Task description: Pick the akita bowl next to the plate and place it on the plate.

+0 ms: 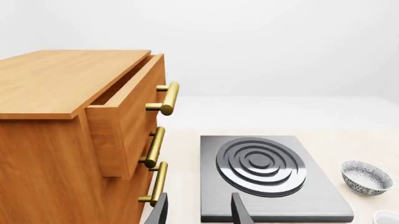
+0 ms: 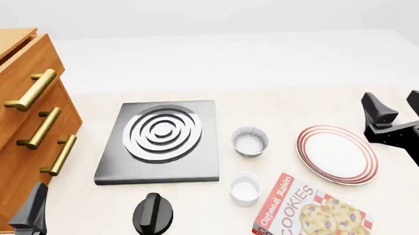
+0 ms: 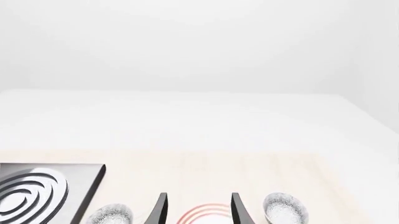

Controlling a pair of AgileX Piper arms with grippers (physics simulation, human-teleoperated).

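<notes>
- The right tool [image 2: 394, 105] is hanging released, jaws apart and empty, just beside the plate [image 2: 336, 154].
- The left tool [image 1: 198, 207] is idling open by the drawers [image 1: 74, 140].
- The akita bowl [image 3: 285, 208], my read, is sitting on the surface close by the plate's far side; the front view is hiding it.
- Its look-alike [image 2: 250, 141] is standing farther off, toward the stove [image 2: 158, 143].
- We're in the approach: next, lowering over that bowl's rim and pinching.

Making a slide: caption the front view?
Both end effectors idle; akita bowl sits between stove and plate.
</notes>
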